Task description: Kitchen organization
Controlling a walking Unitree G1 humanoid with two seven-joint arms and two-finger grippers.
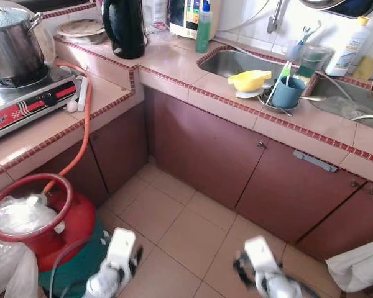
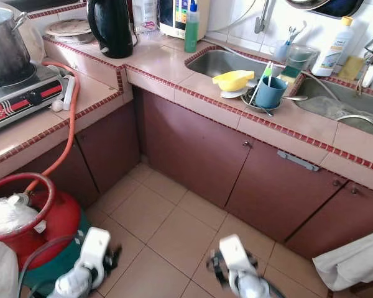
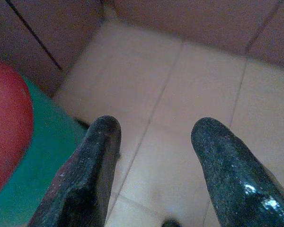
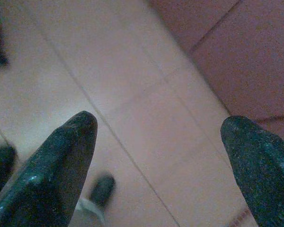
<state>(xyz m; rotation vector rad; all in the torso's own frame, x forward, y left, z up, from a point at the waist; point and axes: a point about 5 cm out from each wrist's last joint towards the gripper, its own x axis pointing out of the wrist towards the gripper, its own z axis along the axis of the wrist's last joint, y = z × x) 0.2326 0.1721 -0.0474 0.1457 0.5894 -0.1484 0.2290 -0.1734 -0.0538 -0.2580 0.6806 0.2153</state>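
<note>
— where are your hands at this moment?

— both hang low at the bottom of the frame, over the tiled floor (image 1: 186,230). my left gripper (image 3: 154,142) has its two fingers spread apart and it grasps nothing. it is near the red gas cylinder (image 1: 46,226), at the lower left. my right gripper (image 4: 158,135) is spread wide too, nothing between the fingers, and it is close to the brown cabinet doors (image 1: 286,186).

— and the kitchen things?

— they are on the counter (image 1: 174,62), in the upper part. a blue cup (image 1: 288,93) with utensils in it stands between the two sinks, and a yellow bowl (image 1: 248,79) sits on a plate just beside it. a black kettle (image 1: 124,26) is at the top middle, with a green bottle (image 1: 202,28) to the right of it. a steel pot (image 1: 12,46) stands on the stove (image 1: 31,99) at the upper left. an orange hose (image 1: 84,124) goes from the stove down to the cylinder.
</note>
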